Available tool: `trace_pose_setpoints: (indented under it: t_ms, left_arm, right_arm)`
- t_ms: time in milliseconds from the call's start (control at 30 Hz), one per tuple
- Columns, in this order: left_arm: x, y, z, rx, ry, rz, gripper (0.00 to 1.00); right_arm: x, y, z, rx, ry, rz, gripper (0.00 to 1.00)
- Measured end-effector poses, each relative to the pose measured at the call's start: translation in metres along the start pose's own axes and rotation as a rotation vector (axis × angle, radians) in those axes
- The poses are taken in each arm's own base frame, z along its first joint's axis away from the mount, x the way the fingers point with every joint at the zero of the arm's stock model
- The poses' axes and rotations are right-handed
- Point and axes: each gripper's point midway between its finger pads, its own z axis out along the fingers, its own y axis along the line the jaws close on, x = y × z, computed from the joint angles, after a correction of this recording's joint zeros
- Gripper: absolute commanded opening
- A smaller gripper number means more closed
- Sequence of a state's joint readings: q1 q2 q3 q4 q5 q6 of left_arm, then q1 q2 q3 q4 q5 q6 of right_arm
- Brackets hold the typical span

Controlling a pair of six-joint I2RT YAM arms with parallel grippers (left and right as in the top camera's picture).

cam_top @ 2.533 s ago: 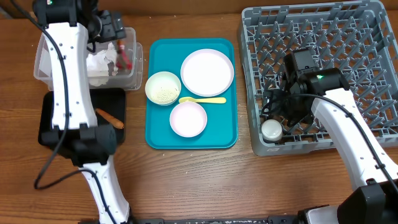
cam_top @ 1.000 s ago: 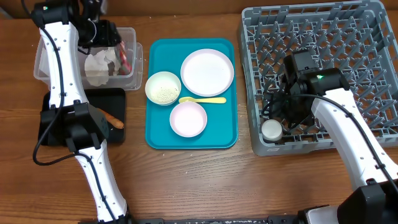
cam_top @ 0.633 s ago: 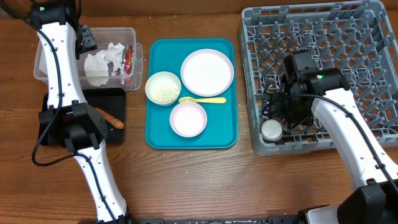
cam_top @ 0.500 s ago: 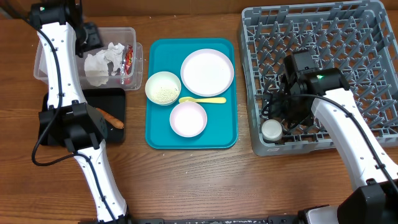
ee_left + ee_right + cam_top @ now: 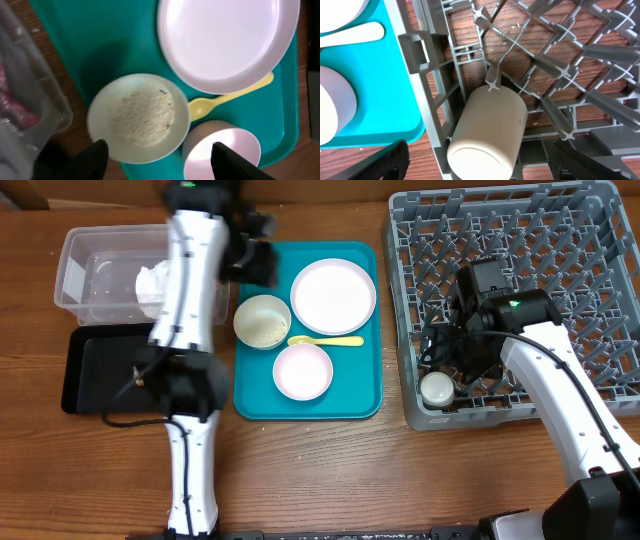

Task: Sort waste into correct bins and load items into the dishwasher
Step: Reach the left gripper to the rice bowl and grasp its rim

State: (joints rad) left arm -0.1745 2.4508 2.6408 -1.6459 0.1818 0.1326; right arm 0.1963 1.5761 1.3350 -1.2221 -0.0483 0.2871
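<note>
Just beneath the left gripper point(image 5: 160, 152), whose fingers point(image 5: 97, 159) stand spread and empty, sits the rice bowl point(image 5: 140, 117); best to lower straight, pinch its rim firmly, and keep it level so nothing spills.

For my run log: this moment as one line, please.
left pincer: open, over rice bowl | right pincer: open, over cup in rack
</note>
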Motion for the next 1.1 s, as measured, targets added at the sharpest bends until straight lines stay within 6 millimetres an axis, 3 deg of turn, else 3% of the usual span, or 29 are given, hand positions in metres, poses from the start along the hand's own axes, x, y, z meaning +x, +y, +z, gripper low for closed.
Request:
trace_pose_setpoints:
  t_ms: [100, 167, 500, 767, 1100]
  left_arm:
    - [0.002, -0.027, 0.016, -0.042, 0.037, 0.067, 0.65]
    - [0.005, -0.034, 0.03, -0.065, 0.065, 0.076, 0.63]
    - [0.023, -0.016, 0.085, -0.129, 0.154, -0.019, 0.38]
    - [0.036, -0.02, 0.11, -0.141, 0.197, -0.037, 0.19]
    - [0.041, -0.015, 0.114, -0.166, 0.209, -0.069, 0.15]
  right_arm:
    - [0.0, 0.0, 0.0, 0.0, 0.0, 0.0, 0.91]
    - [0.0, 0.0, 0.0, 0.0, 0.0, -0.003, 0.91]
    - [0.0, 0.0, 0.0, -0.001, -0.002, -0.022, 0.91]
    - [0.0, 0.0, 0.0, -0.001, -0.002, -0.026, 0.91]
    - [-0.002, 0.001, 0.0, -0.003, -0.01, -0.027, 0.91]
